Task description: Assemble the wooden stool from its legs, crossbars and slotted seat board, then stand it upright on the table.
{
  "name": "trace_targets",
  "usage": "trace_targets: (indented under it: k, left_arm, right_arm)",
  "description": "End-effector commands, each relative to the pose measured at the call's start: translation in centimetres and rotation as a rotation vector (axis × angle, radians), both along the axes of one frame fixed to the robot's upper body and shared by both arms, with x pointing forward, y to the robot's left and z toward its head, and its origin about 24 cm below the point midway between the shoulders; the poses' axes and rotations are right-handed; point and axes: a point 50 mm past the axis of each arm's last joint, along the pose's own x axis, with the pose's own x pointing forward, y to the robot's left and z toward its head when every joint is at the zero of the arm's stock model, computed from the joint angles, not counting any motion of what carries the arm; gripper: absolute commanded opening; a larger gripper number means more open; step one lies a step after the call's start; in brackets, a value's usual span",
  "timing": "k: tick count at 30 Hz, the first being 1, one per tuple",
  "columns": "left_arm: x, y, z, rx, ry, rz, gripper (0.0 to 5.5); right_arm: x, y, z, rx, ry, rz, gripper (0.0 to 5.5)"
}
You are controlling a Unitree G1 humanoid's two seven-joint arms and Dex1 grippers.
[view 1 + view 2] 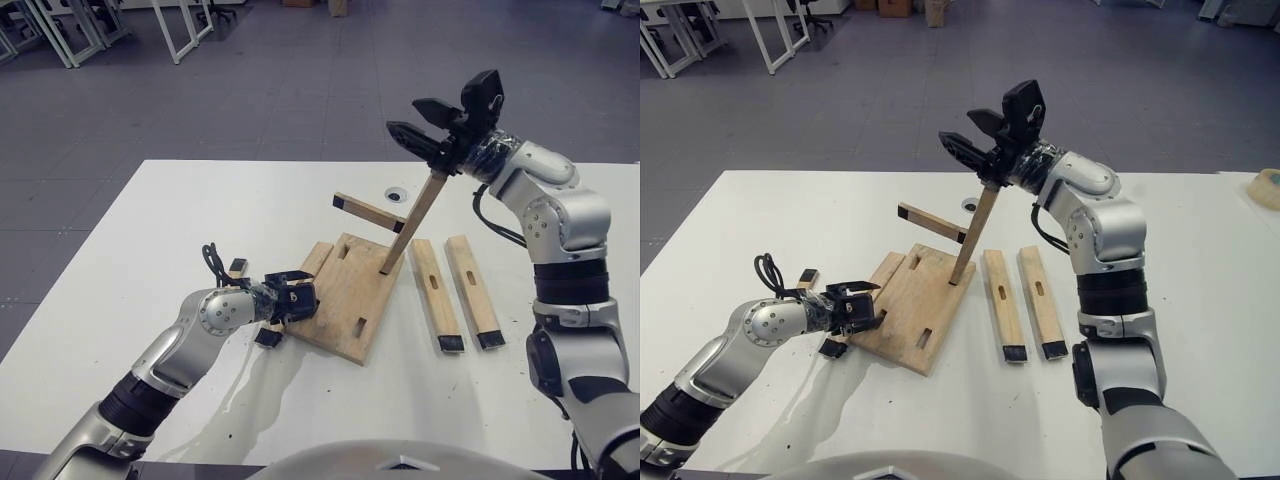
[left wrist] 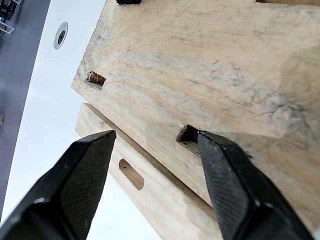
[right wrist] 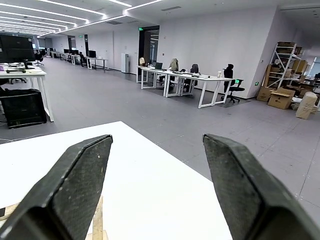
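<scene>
While left gripper [image 1: 295,297] straddles board [image 1: 345,295] edge, jaws spread, right gripper [image 1: 405,117] hangs spread over tilted leg [image 1: 412,225]

No text, label or number is legible. A green sign [image 3: 141,29] above the far doorway [image 3: 148,50] is too small to read.

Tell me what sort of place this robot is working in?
Probably a big open-plan office or lab hall: rows of long white desks with black swivel chairs, a metal rack of cardboard boxes, and strip lights on the ceiling.
</scene>
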Motion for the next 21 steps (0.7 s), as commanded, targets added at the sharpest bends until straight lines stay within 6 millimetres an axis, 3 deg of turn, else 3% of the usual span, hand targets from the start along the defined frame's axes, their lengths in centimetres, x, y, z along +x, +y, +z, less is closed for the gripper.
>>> trace_targets:
  k: [1, 6, 8, 10, 13, 17, 19, 21]
  left_arm:
    - [-2.5, 0.3, -3.7, 0.041, 0.194, 0.016, 3.03]
    - [-2.7, 0.4, -3.8, 0.043, 0.205, 0.026, 3.03]
    - [-2.7, 0.5, -3.7, 0.044, 0.203, 0.031, 3.03]
    - [-2.5, 0.6, -3.6, 0.036, 0.2, 0.047, 3.03]
    - [-2.5, 0.3, -3.3, 0.016, 0.205, 0.073, 3.03]
    - [-1.8, -0.6, -0.8, -0.168, 0.183, 0.141, 3.03]
    - [-1.3, -0.6, 0.5, -0.242, 0.158, 0.173, 3.03]
    - [-1.0, -0.3, 1.3, -0.263, 0.145, 0.195, 3.03]
  right_arm:
    - [0.4, -0.7, -1.2, 0.059, 0.138, -0.056, 3.33]
    - [0.3, -2.6, 7.2, 0.283, -0.093, -0.125, 3.33]
    - [0.0, -3.6, 8.8, 0.321, -0.14, -0.156, 3.33]
    - [-0.3, -4.6, 9.0, 0.326, -0.153, -0.201, 3.33]
    - [-1.3, -6.9, 6.1, 0.295, -0.104, -0.333, 3.33]
    - [-4.5, -9.2, -1.3, 0.168, 0.028, -0.559, 3.33]
    - [-7.0, -9.3, -5.9, 0.074, 0.128, -0.629, 3.33]
    - [-9.4, -9.2, -9.1, 0.025, 0.207, -0.675, 3.33]
